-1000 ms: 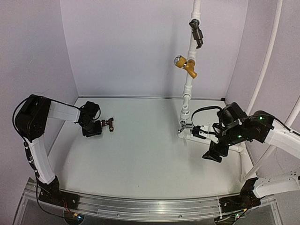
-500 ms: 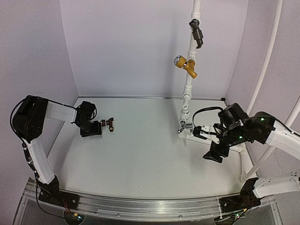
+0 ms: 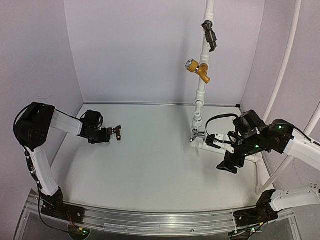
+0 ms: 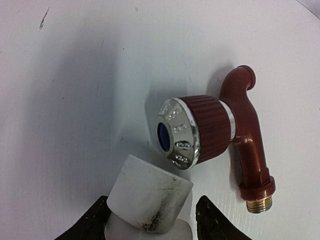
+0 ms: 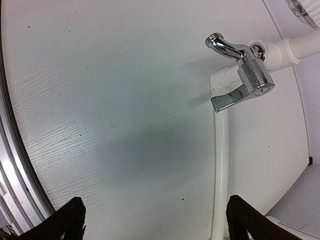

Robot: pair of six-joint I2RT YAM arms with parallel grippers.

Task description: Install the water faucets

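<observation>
No legible text, label, brand, number or sign in any view. Closest to writing: small raised marks round the chrome rim on the ribbed, blue-centred knob of the dark red metal tap (image 4: 215,135), lying on the white tabletop (image 4: 75,75). Too blurred to make out as letters or digits.
</observation>
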